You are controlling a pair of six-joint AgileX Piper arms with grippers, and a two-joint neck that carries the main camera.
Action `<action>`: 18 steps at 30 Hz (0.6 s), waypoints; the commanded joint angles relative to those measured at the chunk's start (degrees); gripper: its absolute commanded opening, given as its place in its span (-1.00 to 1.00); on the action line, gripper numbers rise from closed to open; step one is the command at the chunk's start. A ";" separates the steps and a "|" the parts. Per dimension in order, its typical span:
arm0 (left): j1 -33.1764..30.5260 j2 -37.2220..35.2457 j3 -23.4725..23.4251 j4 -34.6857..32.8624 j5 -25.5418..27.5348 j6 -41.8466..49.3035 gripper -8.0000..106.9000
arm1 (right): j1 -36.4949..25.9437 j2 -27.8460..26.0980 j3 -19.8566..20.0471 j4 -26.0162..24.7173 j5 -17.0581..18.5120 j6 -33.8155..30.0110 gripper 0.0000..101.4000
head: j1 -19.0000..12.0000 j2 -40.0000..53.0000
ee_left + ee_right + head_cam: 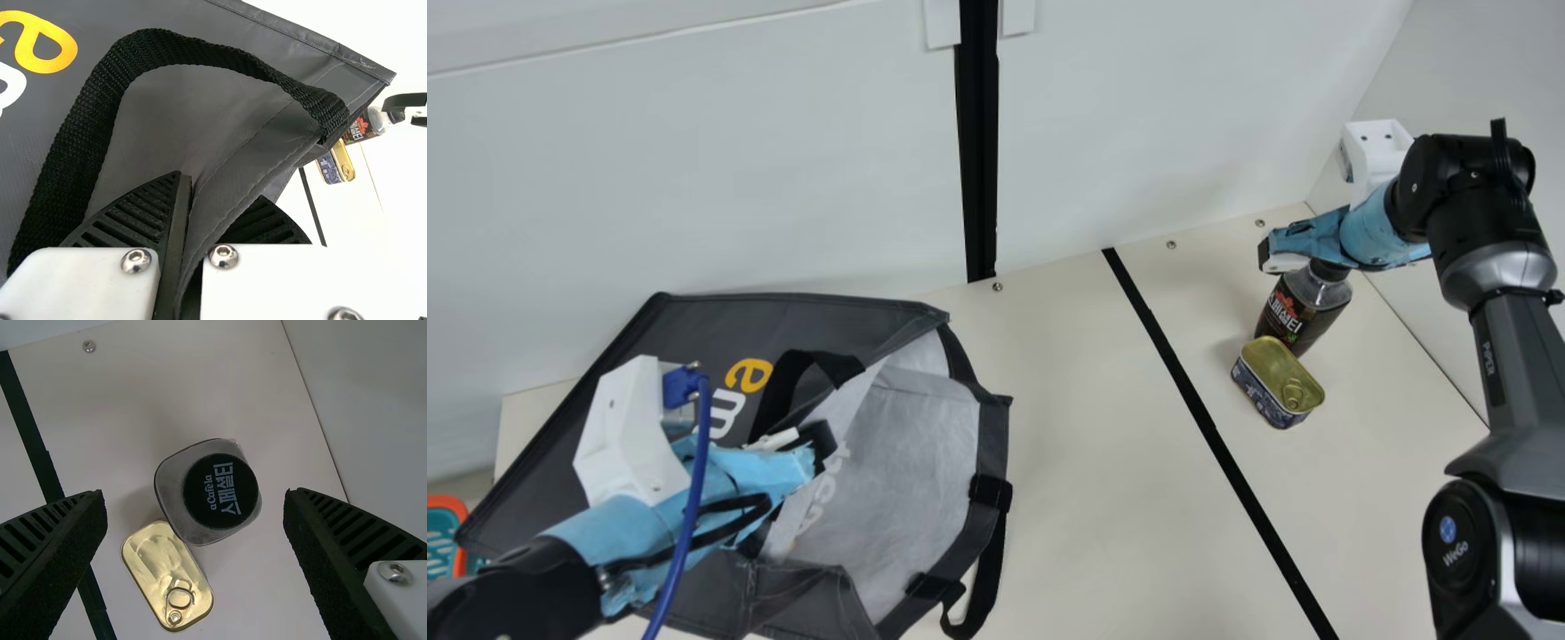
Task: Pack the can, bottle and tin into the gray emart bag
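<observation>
On the cream desk (pixel 1085 498), the dark-gray fabric emart bag (pixel 694 333) sits open-mouthed, and the step in hand looks like fetching the black-capped plastic bottle (pixel 1303 311), which stands beside the gold-lidded oblong metal tin (pixel 1278 382); the next move likely calls for closing on the bottle and lifting it clear of the tin. The right arm (pixel 1507 356) bends down over it, its pincer (pixel 195 495) spread around the cap (pixel 220 491), while the left arm's (pixel 525 587) pincer (pixel 219 187) clamps the bag's rim (pixel 217 213).
</observation>
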 commanded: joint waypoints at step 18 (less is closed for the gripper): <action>0.00 0.00 0.00 0.00 0.00 0.00 -0.68 | -1.04 4.15 -3.51 2.00 1.16 -0.31 0.79 | -1.30 -0.05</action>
